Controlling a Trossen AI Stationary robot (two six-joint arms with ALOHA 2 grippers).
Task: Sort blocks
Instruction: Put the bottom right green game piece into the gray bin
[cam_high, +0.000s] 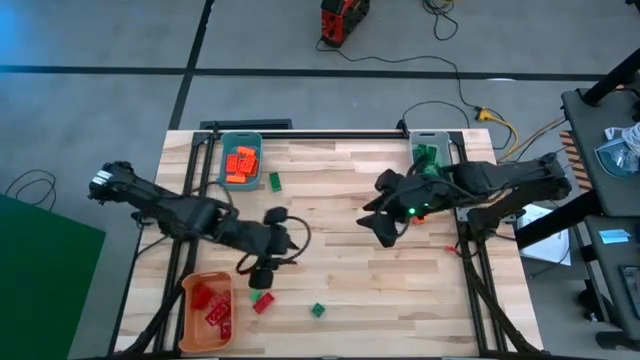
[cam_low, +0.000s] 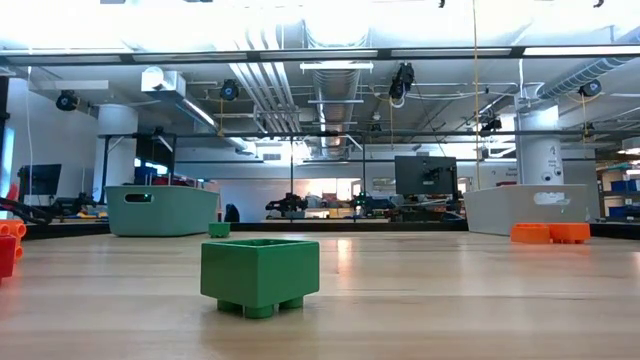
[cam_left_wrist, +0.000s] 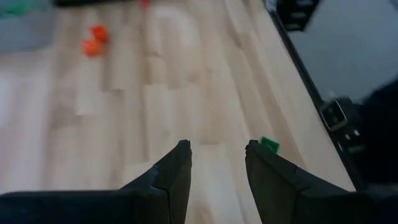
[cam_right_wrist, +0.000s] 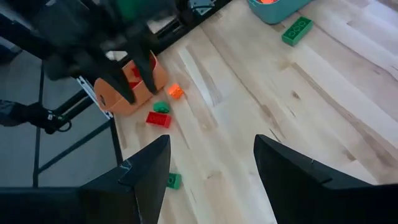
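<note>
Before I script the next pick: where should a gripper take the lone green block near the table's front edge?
Come straight down on the green block, closing across its two flat opposite sides. It sits alone, studs down, with bare table all around.

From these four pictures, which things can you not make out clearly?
- Grey bin, high view: the right arm covers its near end, so its green blocks cannot be counted.
- Small green block, left wrist view: partly behind a finger of the open left gripper.
- Loose blocks below the left gripper, high view: the arm hides part of them.
- Left arm's gripper, right wrist view: blurred.
</note>
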